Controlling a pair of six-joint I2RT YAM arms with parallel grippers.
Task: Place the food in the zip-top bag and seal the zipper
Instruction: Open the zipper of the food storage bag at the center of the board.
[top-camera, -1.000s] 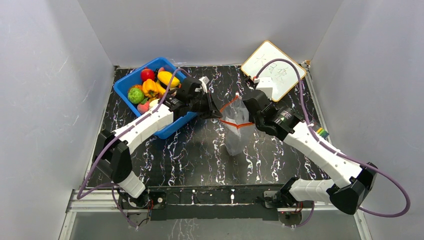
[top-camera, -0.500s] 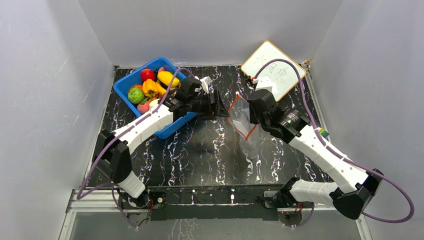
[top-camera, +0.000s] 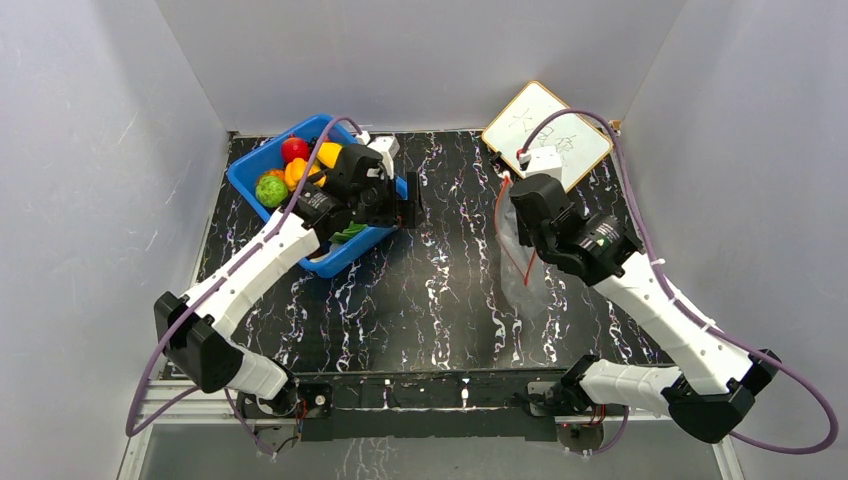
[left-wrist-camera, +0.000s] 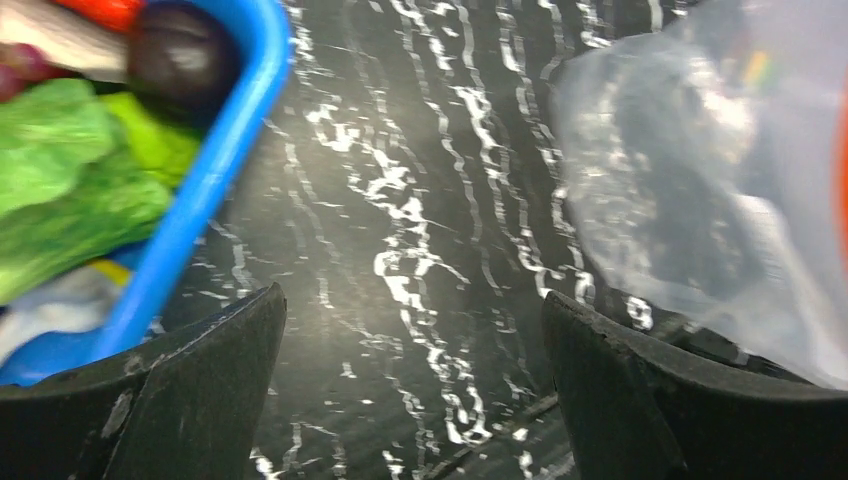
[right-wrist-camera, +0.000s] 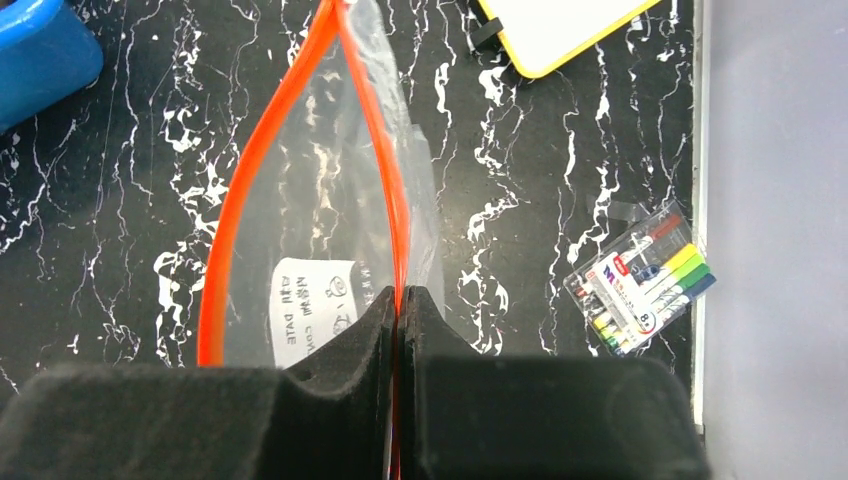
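The zip-top bag (top-camera: 522, 262) hangs clear and limp from my right gripper (top-camera: 513, 204), which is shut on one lip of the zipper (right-wrist-camera: 385, 170). In the right wrist view the bag (right-wrist-camera: 300, 220) gapes open, with its white label (right-wrist-camera: 312, 305) just beyond my right gripper (right-wrist-camera: 400, 296). My left gripper (top-camera: 411, 199) is open and holds nothing, and it hovers at the right rim of the blue bin (top-camera: 248, 168). The food (top-camera: 296, 163) lies in that bin. Between the open jaws of my left gripper (left-wrist-camera: 410, 302) I see only table, with green lettuce (left-wrist-camera: 70, 190), a dark plum (left-wrist-camera: 170, 55) and the bag (left-wrist-camera: 700, 170) at the sides.
A white board (top-camera: 547, 135) with a yellow rim leans at the back right corner. A pack of coloured markers (right-wrist-camera: 645, 280) lies by the right wall. Grey walls close in the black marbled table (top-camera: 430, 300) on three sides.
My left gripper has let go of the bag's zipper edge, opened wide and drawn back left toward the bin. My right gripper has swung the bag rightward, still shut on it.
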